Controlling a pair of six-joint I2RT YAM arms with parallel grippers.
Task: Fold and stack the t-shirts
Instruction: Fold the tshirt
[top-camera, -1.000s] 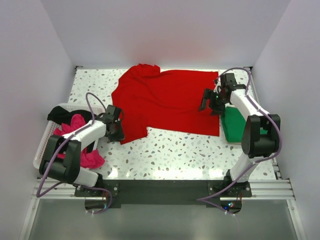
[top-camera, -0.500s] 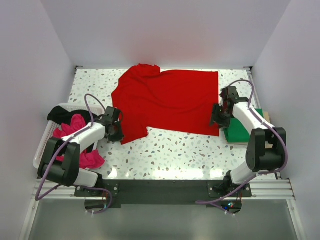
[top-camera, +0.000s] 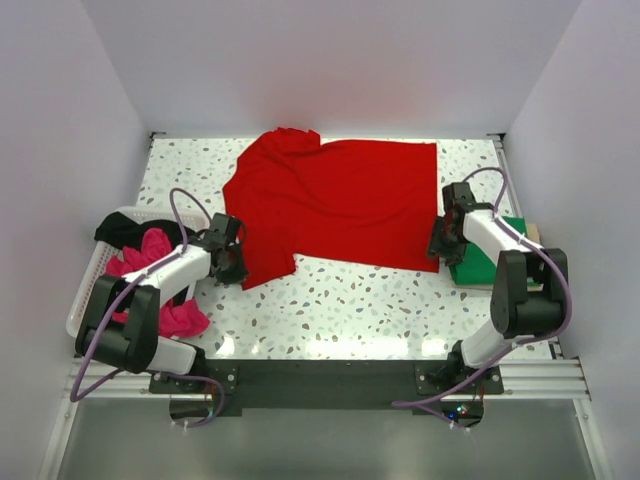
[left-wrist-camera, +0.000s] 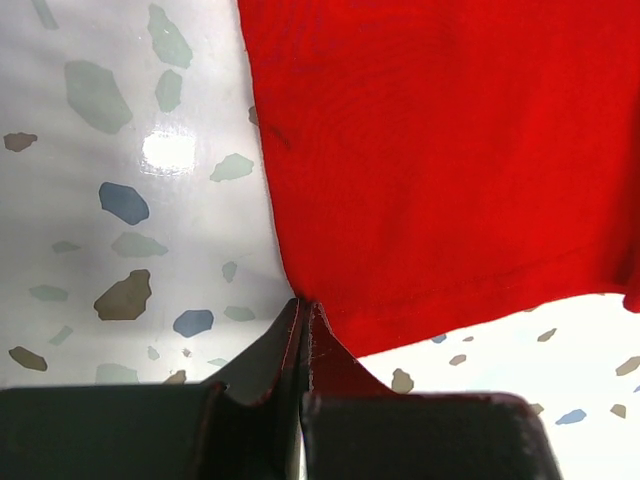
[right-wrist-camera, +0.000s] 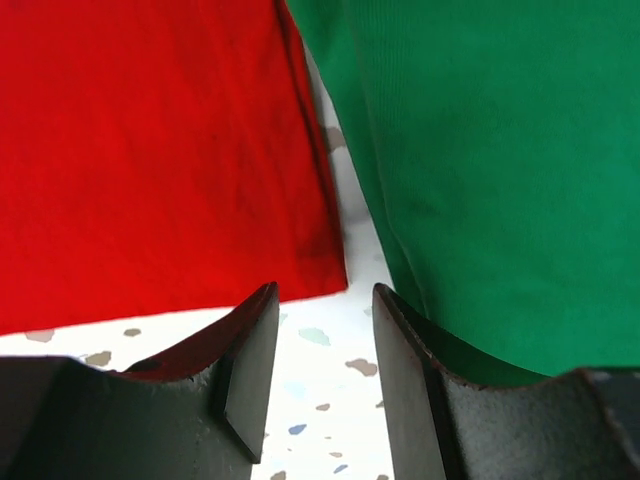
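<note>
Fingers (left-wrist-camera: 255, 380) of left gripper (left-wrist-camera: 303, 308) pinched shut on near-left hem corner of red t-shirt (top-camera: 340, 200), spread on table (top-camera: 350, 300), arm low; right gripper (right-wrist-camera: 324, 292) jaws apart at shirt's near-right corner, beside green t-shirt (right-wrist-camera: 480, 150); second earlier right gripper hung over shirt, left arm unmoved

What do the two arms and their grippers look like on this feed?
The left arm and right arm both have white link shells joined by bulky black joints. A pale purple cable loops along each arm. The left gripper and right gripper have matt black, wedge-shaped fingers.
</note>
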